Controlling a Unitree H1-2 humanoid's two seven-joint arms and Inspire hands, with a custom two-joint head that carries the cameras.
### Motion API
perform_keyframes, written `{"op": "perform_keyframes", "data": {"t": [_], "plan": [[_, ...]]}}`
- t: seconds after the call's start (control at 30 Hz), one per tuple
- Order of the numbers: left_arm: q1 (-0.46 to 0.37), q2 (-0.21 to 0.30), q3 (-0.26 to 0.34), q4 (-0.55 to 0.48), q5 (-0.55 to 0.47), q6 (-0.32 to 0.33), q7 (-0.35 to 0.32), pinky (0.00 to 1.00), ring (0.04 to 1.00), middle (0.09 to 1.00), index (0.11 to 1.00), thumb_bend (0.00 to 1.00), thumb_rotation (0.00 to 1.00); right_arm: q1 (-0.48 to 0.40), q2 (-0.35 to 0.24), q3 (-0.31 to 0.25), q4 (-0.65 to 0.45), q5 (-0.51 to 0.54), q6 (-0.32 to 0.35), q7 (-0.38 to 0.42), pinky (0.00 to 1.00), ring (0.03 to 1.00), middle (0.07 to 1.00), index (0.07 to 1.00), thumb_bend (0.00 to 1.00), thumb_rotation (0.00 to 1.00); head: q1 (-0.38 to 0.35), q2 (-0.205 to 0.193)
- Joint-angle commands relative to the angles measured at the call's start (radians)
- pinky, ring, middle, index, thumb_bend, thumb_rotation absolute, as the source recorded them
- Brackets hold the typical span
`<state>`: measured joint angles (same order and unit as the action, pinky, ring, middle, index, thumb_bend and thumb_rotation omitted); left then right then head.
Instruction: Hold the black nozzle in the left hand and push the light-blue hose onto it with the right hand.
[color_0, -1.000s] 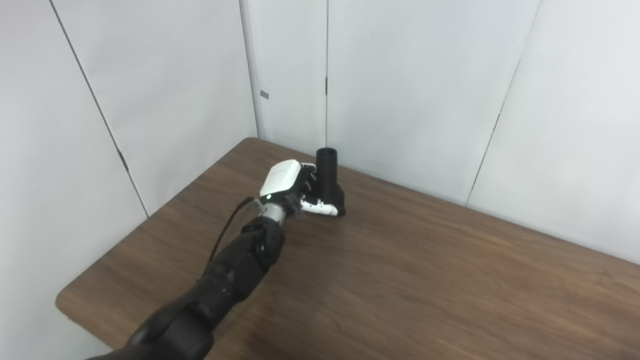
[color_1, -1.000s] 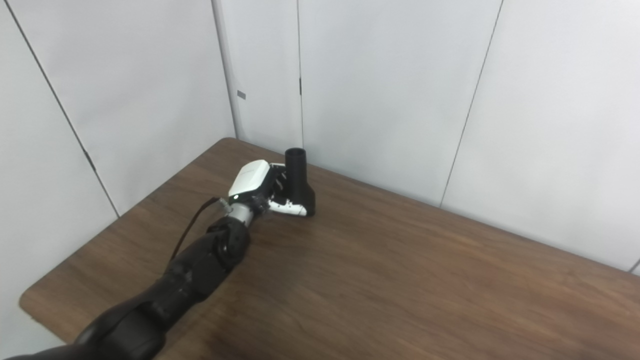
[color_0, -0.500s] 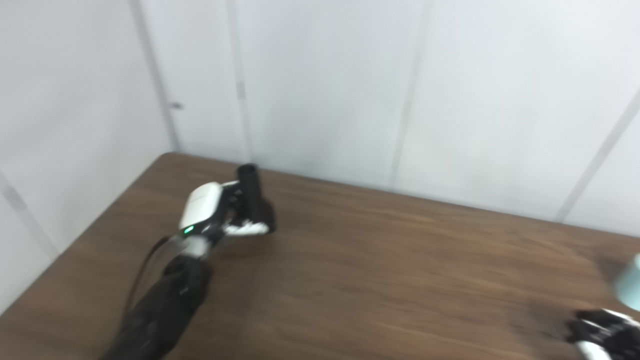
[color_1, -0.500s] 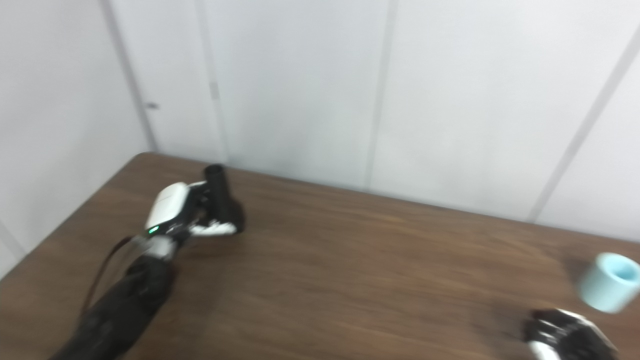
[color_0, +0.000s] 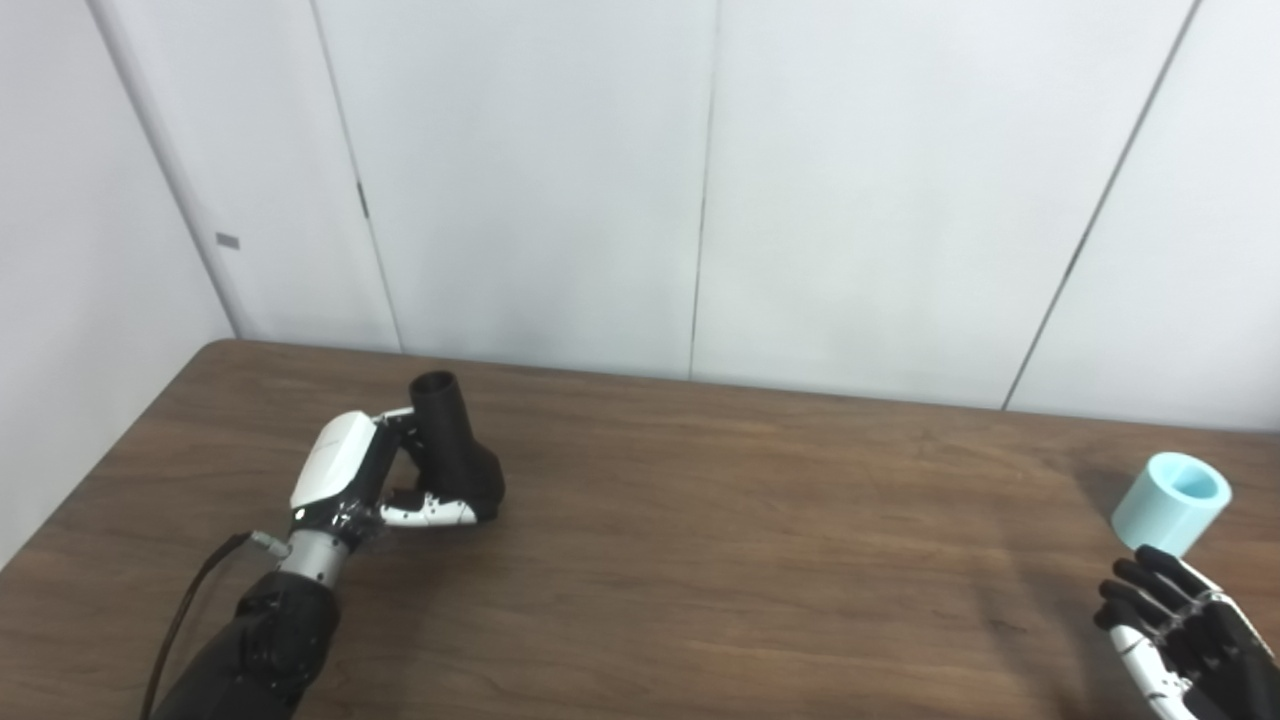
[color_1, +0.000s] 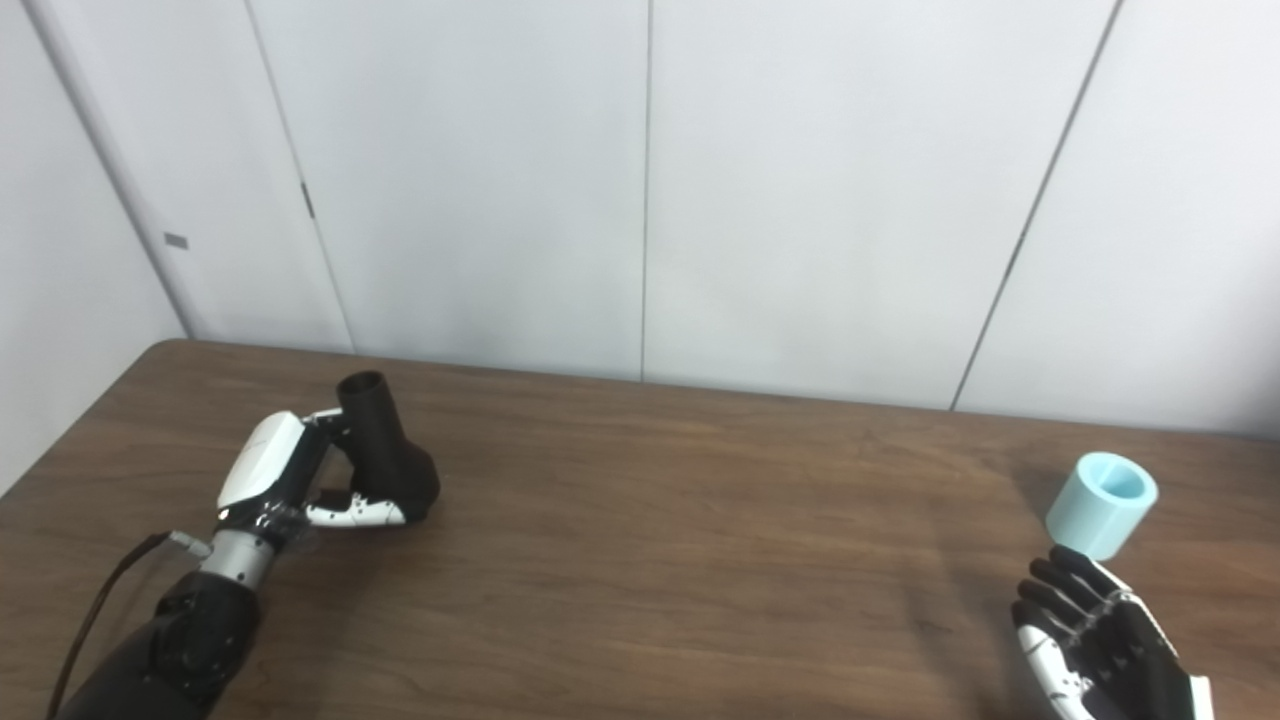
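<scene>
The black nozzle (color_0: 455, 455) stands on the brown table (color_0: 720, 560) at the left, its round mouth pointing up. My left hand (color_0: 345, 475) is shut on it, with fingers behind the neck and the white thumb across the front of the base. The light-blue hose (color_0: 1170, 502), a short open tube, stands on the table at the far right. My right hand (color_1: 1100, 640) is open just in front of the hose, fingers spread toward it, and holds nothing. No gap shows between fingertips and hose.
White wall panels run close behind the table's far edge. A wide stretch of bare wood separates nozzle and hose. A dark cable (color_0: 185, 620) hangs along my left forearm near the table's left edge.
The camera has swung to the right, bringing the hose and my right hand into view. The left hand keeps its hold on the nozzle and has brought it a little away from the table's far edge.
</scene>
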<state>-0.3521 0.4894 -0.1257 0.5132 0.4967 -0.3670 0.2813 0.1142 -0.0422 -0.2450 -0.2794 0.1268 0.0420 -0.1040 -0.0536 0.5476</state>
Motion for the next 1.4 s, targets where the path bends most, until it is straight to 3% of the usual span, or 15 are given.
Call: {"op": "perform_keyframes", "data": {"t": [0.0, 0.1, 0.27, 0.4, 0.6, 0.7, 0.93, 1.07, 1.37], "plan": [[0.043, -0.016, -0.012, -0.014, -0.007, -0.046, 0.001, 0.73, 0.473, 0.462, 0.495, 0.50, 0.00, -0.008, -0.003, -0.011, -0.047, -0.005, -0.021, -0.010, 0.57, 0.651, 0.679, 0.680, 0.25, 0.05, -0.013, 0.005], [0.054, -0.021, -0.015, -0.037, 0.013, -0.077, -0.001, 0.70, 0.465, 0.467, 0.492, 0.50, 0.00, -0.010, 0.004, -0.019, -0.049, -0.003, -0.032, -0.024, 0.56, 0.647, 0.671, 0.667, 0.26, 0.07, -0.034, 0.010], [0.096, -0.049, -0.031, -0.129, 0.035, -0.080, -0.020, 0.70, 0.500, 0.463, 0.471, 0.50, 0.00, -0.020, -0.014, -0.029, 0.001, -0.031, -0.113, -0.028, 0.55, 0.650, 0.672, 0.657, 0.26, 0.12, -0.050, 0.018], [0.117, -0.065, -0.078, -0.180, 0.086, -0.103, 0.030, 0.63, 0.488, 0.464, 0.476, 0.50, 0.00, -0.027, -0.004, -0.035, 0.005, -0.035, -0.105, -0.042, 0.55, 0.652, 0.672, 0.656, 0.27, 0.17, -0.047, 0.019], [0.152, -0.106, -0.139, -0.294, 0.173, -0.100, 0.019, 0.64, 0.474, 0.474, 0.474, 0.51, 0.00, -0.034, -0.004, -0.037, 0.019, -0.042, -0.117, -0.055, 0.54, 0.639, 0.657, 0.654, 0.26, 0.16, -0.048, 0.026], [0.155, -0.126, -0.203, -0.322, 0.228, -0.102, 0.060, 0.63, 0.472, 0.468, 0.483, 0.51, 0.00, -0.037, -0.002, -0.039, 0.027, -0.047, -0.130, -0.066, 0.54, 0.630, 0.645, 0.645, 0.27, 0.16, -0.046, 0.030], [0.147, -0.154, -0.295, -0.319, 0.310, -0.102, 0.136, 0.64, 0.469, 0.461, 0.497, 0.50, 0.00, -0.038, 0.001, -0.041, 0.015, -0.041, -0.115, -0.079, 0.55, 0.633, 0.651, 0.649, 0.29, 0.21, -0.045, 0.040], [0.127, -0.170, -0.366, -0.289, 0.347, -0.102, 0.185, 0.67, 0.473, 0.462, 0.492, 0.50, 0.00, -0.038, 0.001, -0.043, 0.013, -0.049, -0.115, -0.088, 0.54, 0.629, 0.649, 0.645, 0.29, 0.19, -0.051, 0.045], [0.075, -0.217, -0.461, -0.161, 0.441, -0.103, 0.323, 0.65, 0.461, 0.463, 0.498, 0.51, 0.00, -0.043, 0.006, -0.043, 0.006, -0.068, -0.117, -0.107, 0.55, 0.617, 0.635, 0.634, 0.28, 0.19, -0.073, 0.048]]}}
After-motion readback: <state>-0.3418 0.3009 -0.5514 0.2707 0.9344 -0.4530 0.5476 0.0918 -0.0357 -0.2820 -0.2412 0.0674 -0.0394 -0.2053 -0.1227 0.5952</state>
